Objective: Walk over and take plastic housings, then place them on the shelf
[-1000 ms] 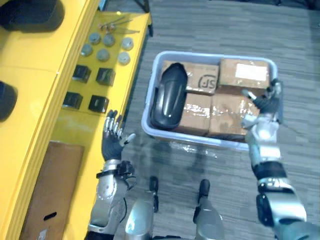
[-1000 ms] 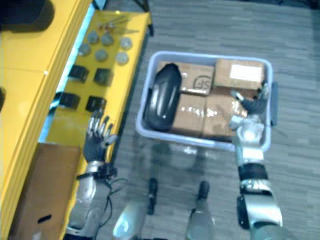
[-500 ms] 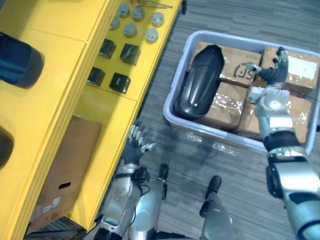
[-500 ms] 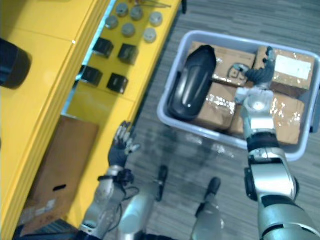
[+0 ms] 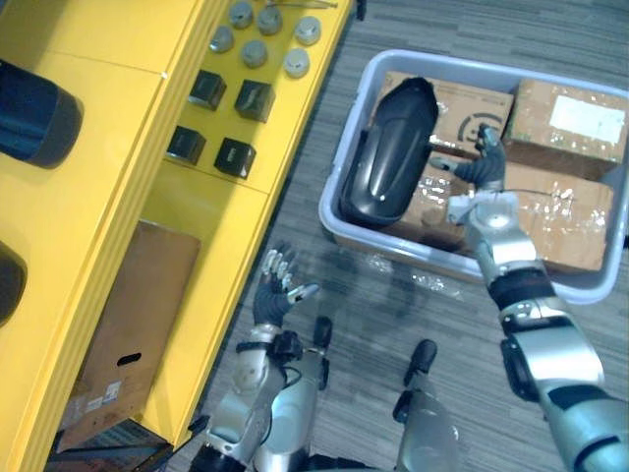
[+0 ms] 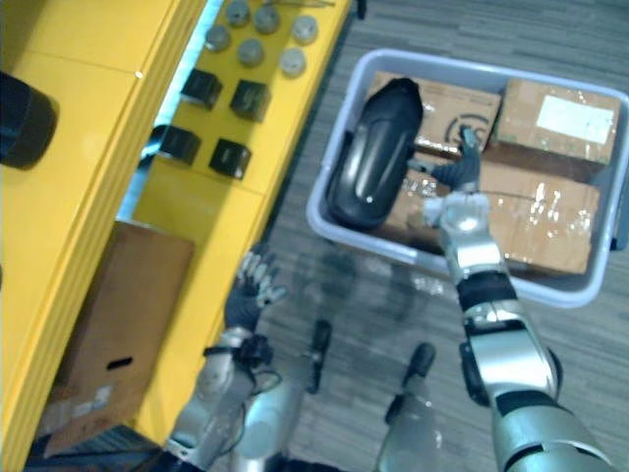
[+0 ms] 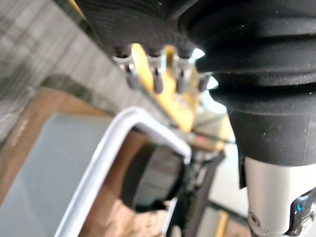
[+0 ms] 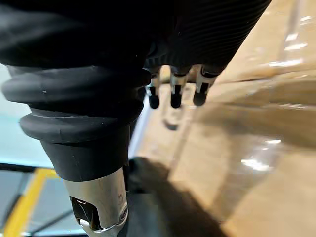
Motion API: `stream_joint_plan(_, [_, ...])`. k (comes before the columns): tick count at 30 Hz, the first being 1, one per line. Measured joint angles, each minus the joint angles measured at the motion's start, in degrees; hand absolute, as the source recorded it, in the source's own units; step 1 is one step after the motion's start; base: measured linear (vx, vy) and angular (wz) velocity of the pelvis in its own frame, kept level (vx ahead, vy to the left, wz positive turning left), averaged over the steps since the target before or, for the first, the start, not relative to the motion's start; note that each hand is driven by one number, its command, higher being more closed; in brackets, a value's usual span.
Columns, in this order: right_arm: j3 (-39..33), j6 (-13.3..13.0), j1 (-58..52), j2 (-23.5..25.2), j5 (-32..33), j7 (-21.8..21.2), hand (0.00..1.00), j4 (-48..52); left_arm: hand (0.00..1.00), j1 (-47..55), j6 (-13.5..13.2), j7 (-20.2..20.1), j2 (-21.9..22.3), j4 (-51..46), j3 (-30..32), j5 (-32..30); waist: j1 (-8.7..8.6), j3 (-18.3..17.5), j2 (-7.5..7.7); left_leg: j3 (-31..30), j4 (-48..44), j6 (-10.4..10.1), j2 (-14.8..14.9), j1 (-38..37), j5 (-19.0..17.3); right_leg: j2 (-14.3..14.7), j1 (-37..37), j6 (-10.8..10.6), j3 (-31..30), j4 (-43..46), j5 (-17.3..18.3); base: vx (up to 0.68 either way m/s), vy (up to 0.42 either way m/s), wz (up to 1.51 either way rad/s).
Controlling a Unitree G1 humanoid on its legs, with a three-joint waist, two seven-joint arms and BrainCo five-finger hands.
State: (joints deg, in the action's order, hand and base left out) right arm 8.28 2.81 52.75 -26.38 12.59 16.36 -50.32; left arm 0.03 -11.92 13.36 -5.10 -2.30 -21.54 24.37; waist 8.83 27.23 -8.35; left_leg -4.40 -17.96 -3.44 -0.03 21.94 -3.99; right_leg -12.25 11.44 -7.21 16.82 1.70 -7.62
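A long black plastic housing [image 5: 390,152] lies along the left side of a grey bin [image 5: 462,270], resting on cardboard boxes [image 5: 565,211]. My right hand [image 5: 482,172] hovers over those boxes just right of the housing, open, with straight fingers [image 8: 175,94] holding nothing. My left hand [image 5: 275,295] is open with fingers spread above the floor, between the bin and the yellow shelf [image 5: 118,197]. The left wrist view looks past its fingers [image 7: 155,79] at the bin's rim [image 7: 123,143] and the dark housing [image 7: 148,177].
Two more dark housings [image 5: 34,113] [image 5: 8,285] sit on the shelf's upper level. A lower level carries small black blocks [image 5: 221,93] and grey discs [image 5: 260,34]. A flat cardboard box [image 5: 133,334] lies lower still. Grey carpet surrounds the bin.
My right hand has moved left across the boxes, closer to the black housing. The view shifted as I came nearer the bin. My left hand stays open by the shelf.
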Motion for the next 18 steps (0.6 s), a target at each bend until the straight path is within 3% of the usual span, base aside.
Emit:
stream_joint_plan(3, [0.6,0.3,1.7,-0.4,-0.5,0.0,0.0,-2.4,0.0,-0.8,0.0,0.1,0.3,0.5,0.0,0.1,0.02,0.1,-0.27,-0.1,0.7,0.1,-0.2,0.1,0.6,-0.3,0.5,0.1,0.2,0.5,0.1,-0.03,0.005,0.05])
stream_joint_plan(7, [1.0,2.0,5.5,-4.0,-1.7,0.1,0.0,-6.0,0.0,-3.0,0.0,0.3,1.6,2.4,-1.8,0.6,1.29,0.5,-3.26,-1.2,1.7,0.2,-0.9,0.2,1.6,-0.8,0.6,0.1,1.4,0.8,0.1,-0.05,0.015,0.14])
stream_joint_plan(12, [3.3,3.9,7.7,-5.8,-2.7,0.1,0.0,-8.2,0.0,-3.0,0.0,0.7,1.7,3.7,-2.7,2.1,2.28,0.4,-3.49,-2.4,3.7,-0.4,-0.6,0.3,3.2,-0.6,1.5,1.3,2.7,1.9,1.0,-0.03,-0.024,0.1])
stream_joint_plan(13, [3.6,3.9,7.8,-6.0,-3.1,0.1,1.0,-8.3,0.0,-3.0,0.0,0.9,1.7,3.7,-2.9,2.2,2.34,0.4,-3.53,-2.6,3.7,-0.5,-0.6,0.5,3.3,-0.6,1.6,1.4,3.0,1.9,1.1,-0.02,-0.01,0.09])
stream_joint_plan(18, [6.1,5.8,8.7,-8.0,-4.5,-0.2,1.0,-9.6,0.0,-3.4,0.0,1.4,1.7,4.0,-4.0,2.4,3.07,0.4,-3.54,-3.0,3.7,-0.5,-0.6,0.7,3.6,-0.8,1.8,1.7,3.5,2.6,1.3,-0.02,0.006,0.04])
